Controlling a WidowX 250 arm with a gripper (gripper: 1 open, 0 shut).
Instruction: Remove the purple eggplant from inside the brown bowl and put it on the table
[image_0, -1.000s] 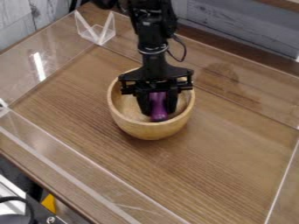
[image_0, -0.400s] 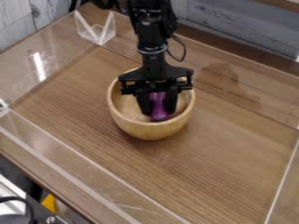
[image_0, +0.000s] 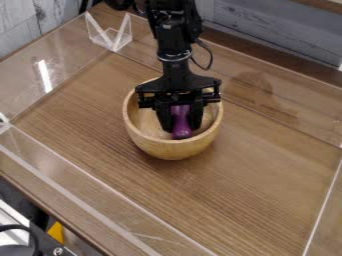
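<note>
Inside the brown bowl, purple eggplant, black pincer over it

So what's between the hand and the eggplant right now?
Nothing that I can see: the hand is down in the bowl, right at the purple eggplant. The camera view shows no gap.

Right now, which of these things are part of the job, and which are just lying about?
Part of the job:
- eggplant, purple, inside the bowl
- bowl, brown
- table, where the eggplant should go
- claw, reaching into the bowl

Just lying about:
- clear plastic piece near the far left corner
- black cable at the near left corner
</note>
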